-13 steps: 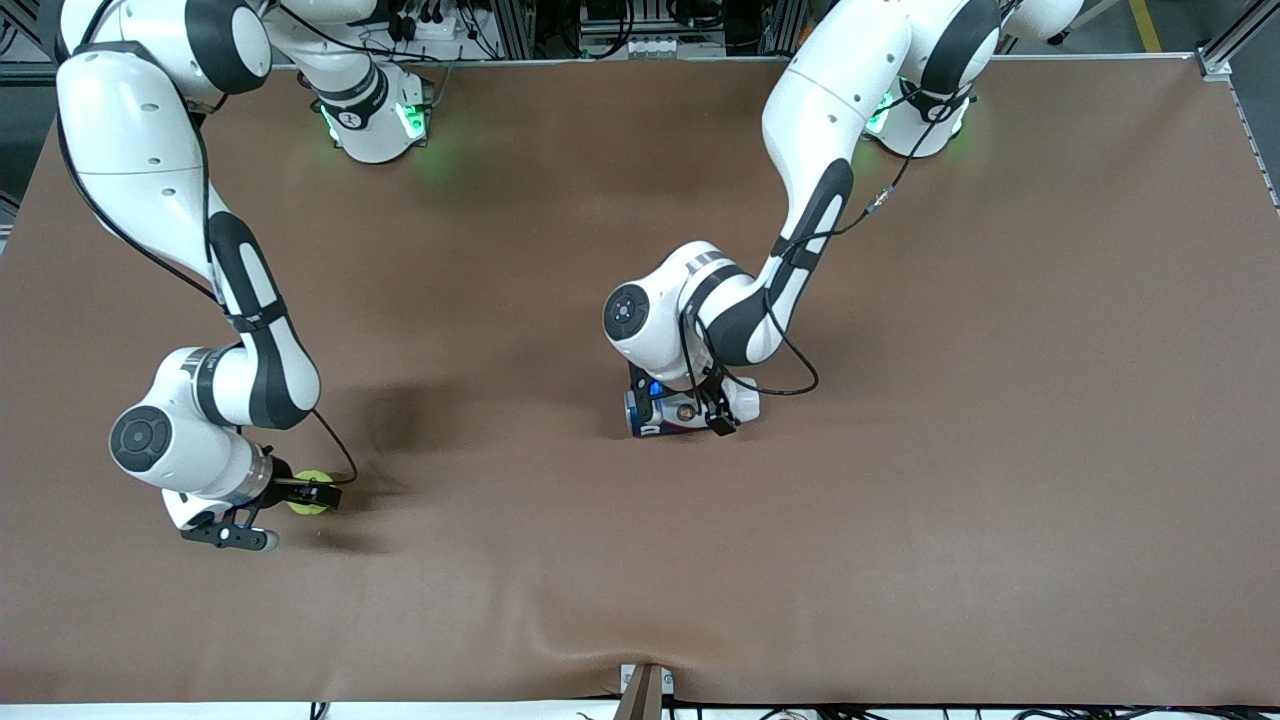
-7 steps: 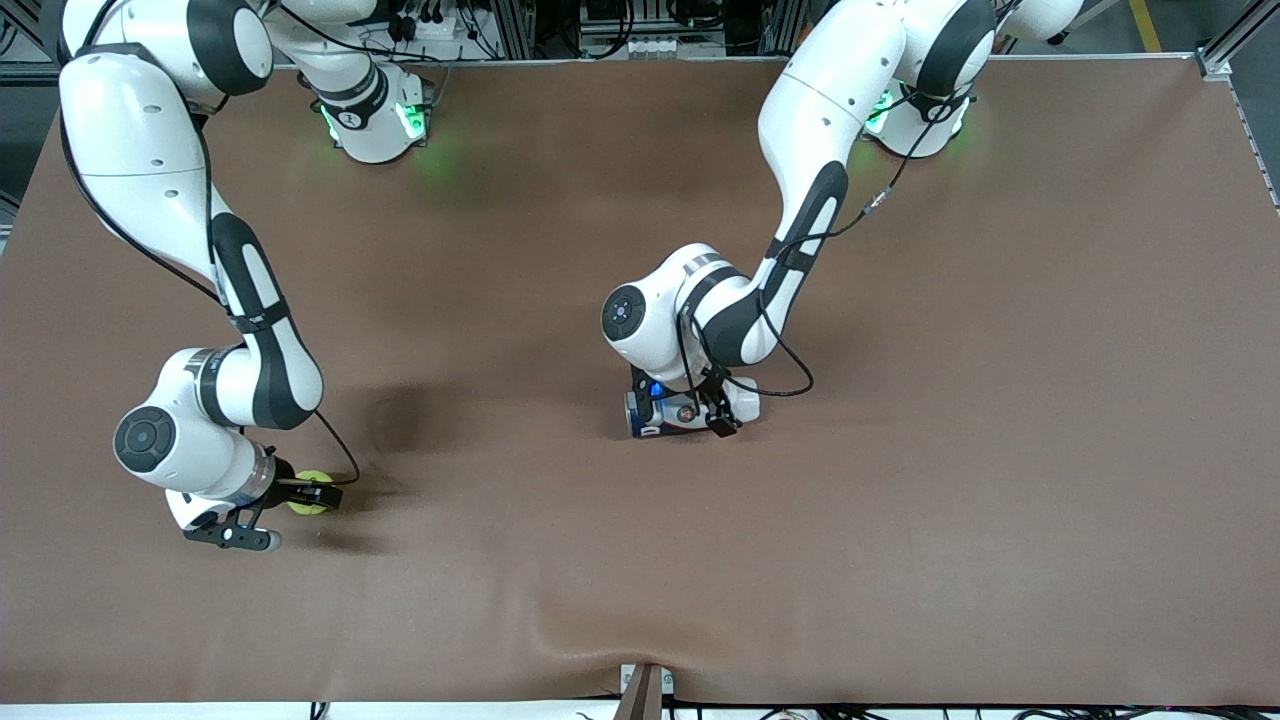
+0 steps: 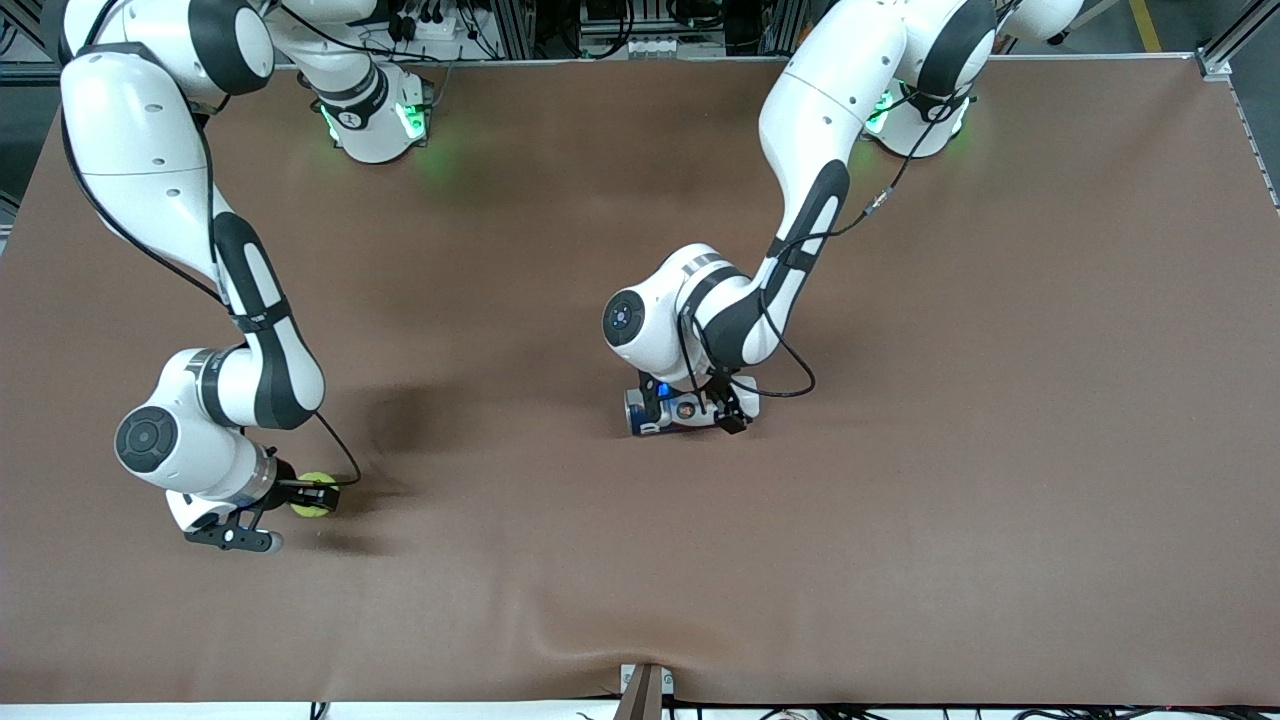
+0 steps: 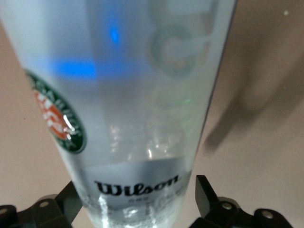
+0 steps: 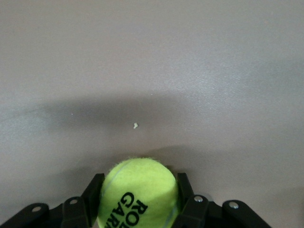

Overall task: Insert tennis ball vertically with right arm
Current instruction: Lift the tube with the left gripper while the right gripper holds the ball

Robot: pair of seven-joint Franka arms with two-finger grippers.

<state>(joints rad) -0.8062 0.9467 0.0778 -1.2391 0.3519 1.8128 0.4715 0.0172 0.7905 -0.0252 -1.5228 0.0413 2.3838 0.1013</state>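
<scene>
Nearest the front camera, toward the right arm's end of the brown cloth-covered counter [image 3: 900, 560], the right arm's black two-finger tool [image 3: 305, 497] is closed on a fuzzy yellow-green tennis ball [image 3: 311, 495] with black lettering. In the right wrist view the ball [image 5: 137, 194] sits pinched between the two black fingers [image 5: 91, 190], with bare counter [image 5: 152, 71] past it and a small pale speck [image 5: 135, 126] on the cloth.

Farther from the front camera, at about two o'clock from the ball and near the counter's middle, a clear plastic tennis-ball tube [image 3: 672, 412] with a blue band lies on its side under the left arm's black tool [image 3: 690, 408]. In the left wrist view its fingers [image 4: 209, 199] stand on either side of the tube [image 4: 128, 104], which bears black Wilson lettering and a round green-and-orange emblem; whether they press it, I cannot tell.
</scene>
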